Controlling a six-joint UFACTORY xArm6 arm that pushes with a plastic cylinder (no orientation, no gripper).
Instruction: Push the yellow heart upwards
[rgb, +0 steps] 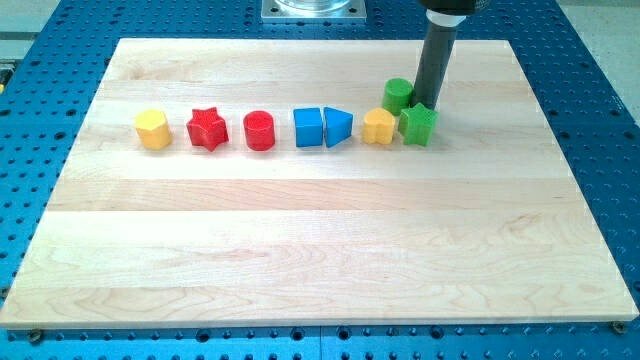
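The yellow heart (379, 127) lies in the row of blocks, right of the middle of the wooden board (320, 240). A green star (419, 124) touches its right side and a green cylinder (398, 96) stands just above it. My dark rod comes down from the view's top. My tip (431, 104) rests right of the green cylinder and just above the green star. It is above and to the right of the yellow heart, not touching it.
Left of the heart the row continues with a blue wedge (338, 127), a blue cube (308, 127), a red cylinder (259, 130), a red star (208, 129) and a yellow pentagon-like block (152, 129). A blue perforated table surrounds the board.
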